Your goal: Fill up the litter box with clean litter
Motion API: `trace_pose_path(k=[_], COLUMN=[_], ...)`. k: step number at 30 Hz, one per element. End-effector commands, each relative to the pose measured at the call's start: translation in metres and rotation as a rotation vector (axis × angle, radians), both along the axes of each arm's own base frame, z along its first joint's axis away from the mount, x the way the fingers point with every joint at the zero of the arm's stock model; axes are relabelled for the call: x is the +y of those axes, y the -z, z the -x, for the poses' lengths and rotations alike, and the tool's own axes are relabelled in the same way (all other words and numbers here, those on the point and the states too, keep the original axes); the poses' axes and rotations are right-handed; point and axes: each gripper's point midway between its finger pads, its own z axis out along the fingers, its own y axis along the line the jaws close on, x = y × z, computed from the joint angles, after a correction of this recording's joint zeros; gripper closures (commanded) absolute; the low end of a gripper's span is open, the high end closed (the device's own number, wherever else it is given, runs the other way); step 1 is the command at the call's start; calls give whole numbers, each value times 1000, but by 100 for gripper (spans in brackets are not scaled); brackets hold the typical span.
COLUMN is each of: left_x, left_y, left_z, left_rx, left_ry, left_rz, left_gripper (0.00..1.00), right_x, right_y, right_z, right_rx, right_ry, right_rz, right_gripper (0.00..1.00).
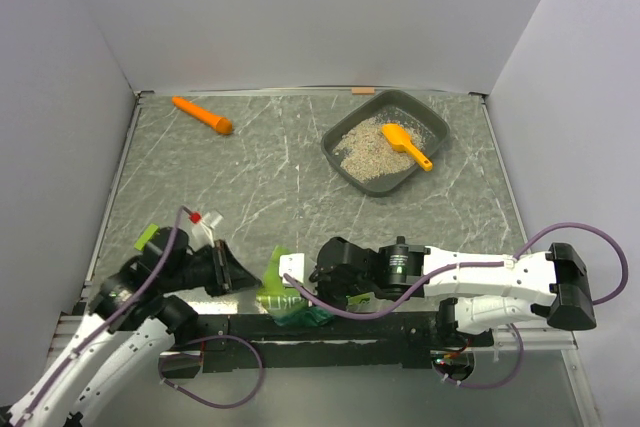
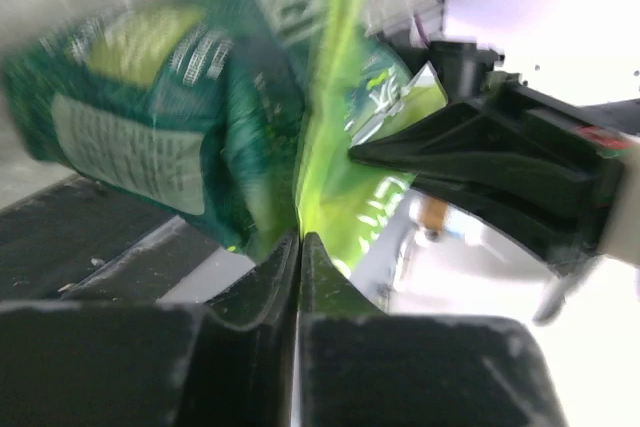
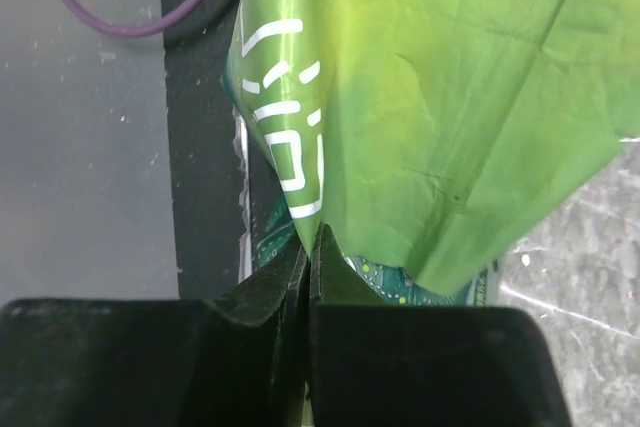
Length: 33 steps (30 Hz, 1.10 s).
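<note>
The dark grey litter box [image 1: 432,119] stands at the back right, tilted to the table edges. Pale beige litter [image 1: 362,149] covers part of its floor and an orange scoop [image 1: 405,144] lies in it. A glossy green bag [image 1: 281,293] sits at the near edge between both arms. My left gripper [image 1: 256,281] is shut on the bag's edge [image 2: 330,147]. My right gripper [image 1: 298,281] is shut on another edge of the bag [image 3: 450,97]. The bag's opening and contents are hidden. The right gripper also shows in the left wrist view [image 2: 500,162].
An orange carrot-shaped object [image 1: 203,115] lies at the back left. A black rail [image 1: 340,327] runs along the near edge under the bag. White walls close in the marbled table [image 1: 260,177] on three sides.
</note>
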Motion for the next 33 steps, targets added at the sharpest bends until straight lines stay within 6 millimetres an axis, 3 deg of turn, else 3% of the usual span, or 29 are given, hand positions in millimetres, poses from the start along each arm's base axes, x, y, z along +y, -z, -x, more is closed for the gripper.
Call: trace_pose_path(k=[1,3,4,6,8,14,20,24,28,29,31,33], left_x=[30,35,31,26,15,-4,-16,-29,-41,-42,-43,-42], left_y=[-62,-81,-102,-114,-119,-93,-98,-103,-110,-123,-114,-118], left_z=[-25,-29,-28,-27,-19,-12,-9,-8,-31,-36,-54,-64], left_rx=[-280,-394,-491,-559,-636,-680,-817,-829,-851,-889,-914,-988], left_ry=[-104,-90,-52,-19,81,249,346,426,432,424,427,435], left_rz=[-144,-168,-129,-93,-37,14,88,154,108,99,0,-56], left_gripper=[81,78,75,67,66,57,44,44,45,45,46,46], right_x=[-31,-31,-31,-31,-32,-31,-33,-34,-33,-33,-31,-29], right_y=[18,20,21,25,28,29,22,22,15,13,4,-6], right_z=[9,10,11,11,11,14,17,12,-3,-12,-23,-38], right_rx=[33,41,44,52,57,103,201,235,269,269,251,228], right_ry=[9,4,2,6,10,27,33,58,114,141,161,178], right_rz=[121,124,127,145,158,160,119,118,98,87,67,50], right_gripper=[100,100,100,100,100,100,100,100,100,100,100,100])
